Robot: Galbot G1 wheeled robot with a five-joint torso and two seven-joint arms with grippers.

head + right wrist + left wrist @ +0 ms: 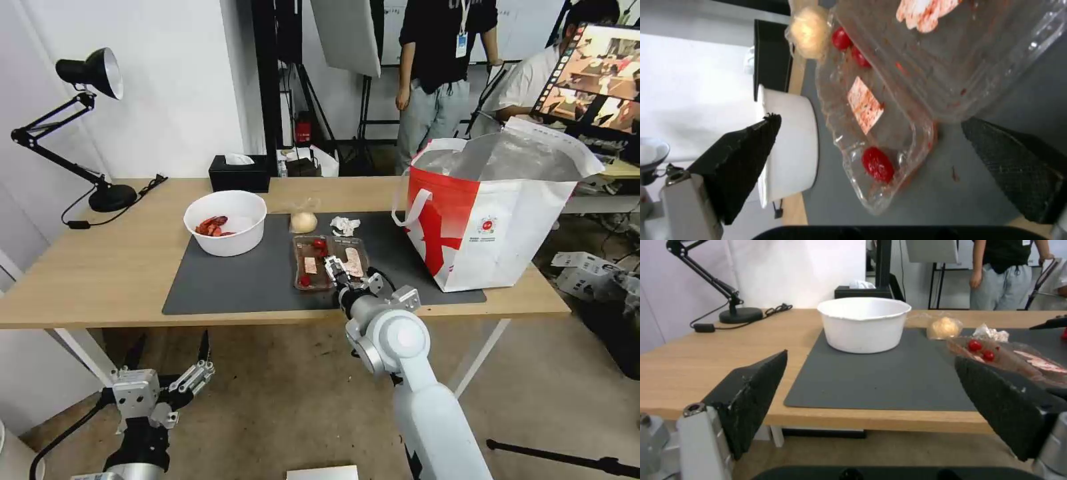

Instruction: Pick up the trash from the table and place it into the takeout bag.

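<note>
Clear tray (330,261) sits before the wide-open right gripper (339,269); left gripper (170,357) wide too.

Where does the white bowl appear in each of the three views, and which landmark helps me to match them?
Head view: the white bowl stands on the far left part of the dark grey mat.
Left wrist view: the bowl is upper centre, on the mat's far edge.
Right wrist view: the bowl is at the left, turned sideways, behind one black finger.
Shared landmark: the clear plastic tray beside it.
</note>
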